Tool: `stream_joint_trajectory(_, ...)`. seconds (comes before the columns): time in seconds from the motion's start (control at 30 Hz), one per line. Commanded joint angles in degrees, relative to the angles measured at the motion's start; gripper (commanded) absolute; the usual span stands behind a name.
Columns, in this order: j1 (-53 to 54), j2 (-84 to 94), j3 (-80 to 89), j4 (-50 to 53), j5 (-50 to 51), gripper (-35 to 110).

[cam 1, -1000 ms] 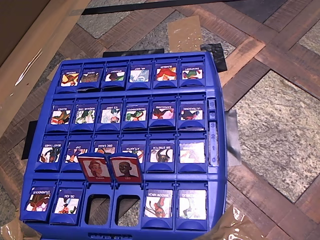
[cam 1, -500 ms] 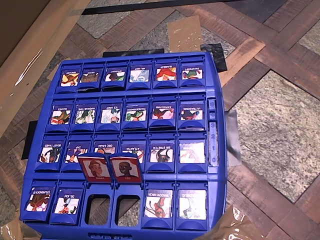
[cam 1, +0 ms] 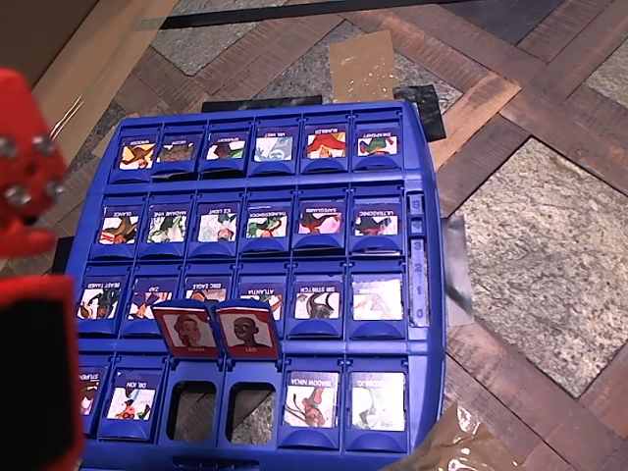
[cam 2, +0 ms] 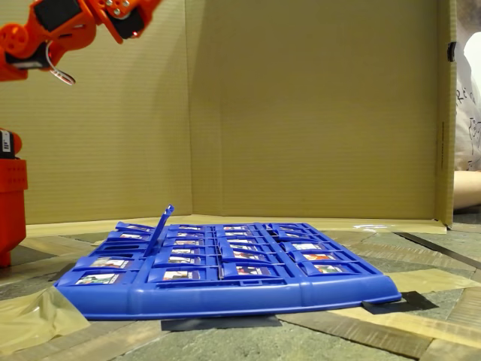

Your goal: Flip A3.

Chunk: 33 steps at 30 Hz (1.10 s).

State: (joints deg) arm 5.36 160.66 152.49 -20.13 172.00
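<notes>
Your orange arm (cam 1: 29,294) has entered at the overhead view's left edge.
The dark-haired portrait tile (cam 1: 246,328) stands upright on the blue board (cam 1: 432,294); you cannot tell the end effector's state.

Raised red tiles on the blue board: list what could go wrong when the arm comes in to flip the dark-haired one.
1. A3 stands touching the pale-portrait tile; a wide approach could tip both.
2. The blue board lies on a slope, its right corner lifted off the floor in the fixed view, so a push might shift it.
3. The orange arm is high and far left; it may overshoot.
</notes>
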Motion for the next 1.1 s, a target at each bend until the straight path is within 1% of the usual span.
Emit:
stream_joint_trajectory(0.0,1.05,-3.60,-5.80,7.29,-0.35,0)
stream_joint_trajectory(0.27,3.69,-12.48,-15.64,30.32,0.44,0)
stream_joint_trajectory(0.5,5.27,-21.71,-24.52,53.00,0.62,0)
stream_joint_trajectory(0.6,6.24,-25.22,-25.49,55.28,0.79,0)
stream_joint_trajectory(0.77,6.59,-28.83,-26.10,54.76,1.23,0)
stream_joint_trajectory(0.97,6.77,-35.16,-32.08,67.94,1.23,0)
stream_joint_trajectory(1.07,7.12,-37.62,-33.13,71.19,1.32,0)
